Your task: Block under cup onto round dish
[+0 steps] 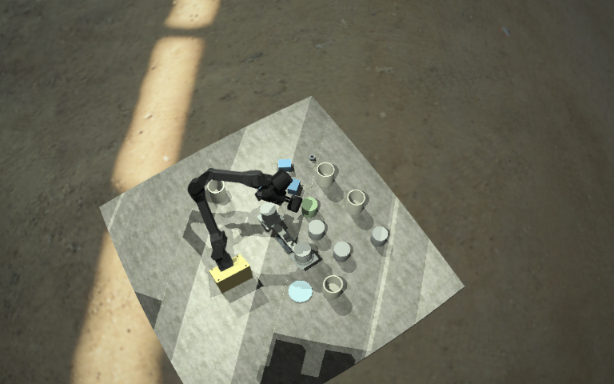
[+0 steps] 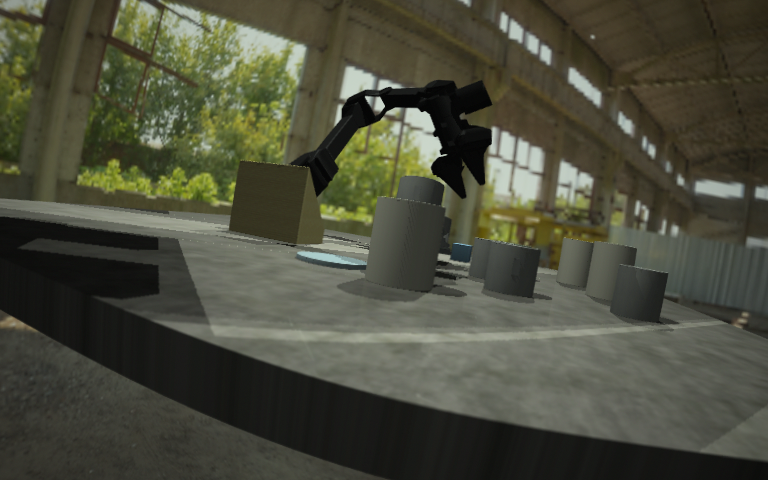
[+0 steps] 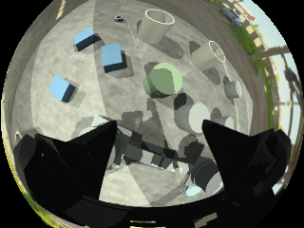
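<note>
The small balance (image 1: pixel 284 238) lies in the middle of the mat with a grey cup on each end. The far cup (image 1: pixel 268 210) is the one nearer my gripper. The near cup (image 1: pixel 302 251) (image 2: pixel 420 189) stands towards the round light-blue dish (image 1: pixel 300 290) (image 2: pixel 331 259) (image 3: pixel 196 190). No block shows under either cup. My gripper (image 1: pixel 278 199) (image 2: pixel 461 169) (image 3: pixel 161 124) is open and empty. It hangs high above the mat, between the far cup and a green cylinder (image 1: pixel 309 206) (image 3: pixel 166 79).
Blue blocks (image 1: pixel 284 164) (image 1: pixel 294 186) (image 3: pixel 114 57) lie beyond the gripper. Open beige cups (image 1: pixel 324 173) (image 1: pixel 356 200) (image 1: pixel 216 190) (image 1: pixel 332 285) and closed grey cylinders (image 1: pixel 316 228) (image 1: pixel 341 250) (image 1: pixel 379 235) stand around the balance. The yellow arm base (image 1: pixel 230 271) (image 2: pixel 271 200) is left of the dish.
</note>
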`<state>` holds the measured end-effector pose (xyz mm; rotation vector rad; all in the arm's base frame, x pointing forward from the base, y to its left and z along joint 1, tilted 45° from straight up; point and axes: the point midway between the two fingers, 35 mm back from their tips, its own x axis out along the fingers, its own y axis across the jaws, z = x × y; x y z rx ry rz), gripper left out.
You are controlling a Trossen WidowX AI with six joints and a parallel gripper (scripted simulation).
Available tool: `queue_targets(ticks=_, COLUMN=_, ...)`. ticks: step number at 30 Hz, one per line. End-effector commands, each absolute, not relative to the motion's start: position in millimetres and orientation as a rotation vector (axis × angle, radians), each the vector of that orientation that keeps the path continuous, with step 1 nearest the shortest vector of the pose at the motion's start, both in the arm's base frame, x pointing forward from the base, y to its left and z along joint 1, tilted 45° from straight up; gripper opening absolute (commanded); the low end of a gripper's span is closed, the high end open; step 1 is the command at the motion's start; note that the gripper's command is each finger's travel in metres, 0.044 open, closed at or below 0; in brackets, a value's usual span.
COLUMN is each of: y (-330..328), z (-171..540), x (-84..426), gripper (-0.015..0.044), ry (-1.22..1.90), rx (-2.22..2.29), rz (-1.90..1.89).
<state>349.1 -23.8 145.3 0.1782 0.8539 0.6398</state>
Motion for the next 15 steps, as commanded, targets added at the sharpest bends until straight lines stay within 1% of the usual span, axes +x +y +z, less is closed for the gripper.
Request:
queue_targets(ticks=1, y=-61, z=132, x=320, gripper=0.0440, ry=0.886, rx=0.258, rz=0.595)
queue_targets(ticks=8, y=-109, z=121, x=264, gripper=0.0440, ry=0.884, rx=0.420, rz=0.513)
queue_targets(ticks=15, y=-138, z=123, x=210, gripper=0.0440, ry=0.807, rx=0.594, rz=0.428)
